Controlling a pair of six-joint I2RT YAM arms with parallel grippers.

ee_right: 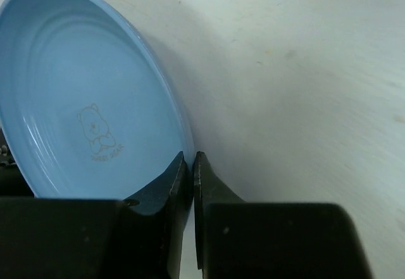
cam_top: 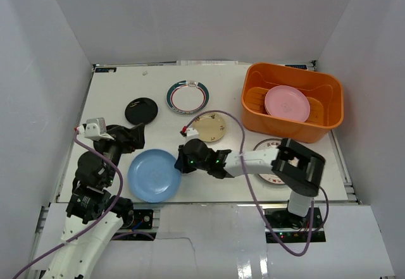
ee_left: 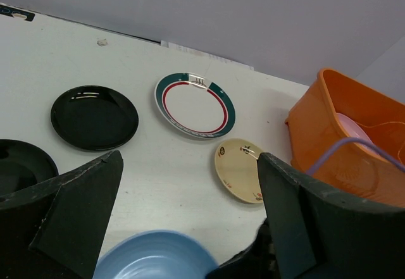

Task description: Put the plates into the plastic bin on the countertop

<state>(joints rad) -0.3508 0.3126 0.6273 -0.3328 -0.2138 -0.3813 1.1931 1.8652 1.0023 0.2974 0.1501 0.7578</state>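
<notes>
My right gripper [cam_top: 183, 162] [ee_right: 192, 159] is shut on the right rim of the light blue plate [cam_top: 152, 175] [ee_right: 76, 95], which lies near the front edge of the countertop [cam_top: 114, 89]. A pink plate [cam_top: 286, 102] leans inside the orange plastic bin [cam_top: 253, 111] at the back right. On the counter lie a glossy black plate [cam_top: 141, 110] [ee_left: 93, 116], a white plate with a green-red rim [cam_top: 187, 96] [ee_left: 195, 104] and a cream plate [cam_top: 209, 127] [ee_left: 239, 169]. My left gripper [cam_top: 130, 136] [ee_left: 190, 203] stands open, holding nothing, left of the blue plate [ee_left: 155, 257].
A white plate with an orange-brown pattern [cam_top: 266, 146] lies partly hidden under my right arm, in front of the bin [ee_left: 342, 159]. White walls enclose the counter on three sides. A purple cable [cam_top: 237, 124] arcs over the cream plate.
</notes>
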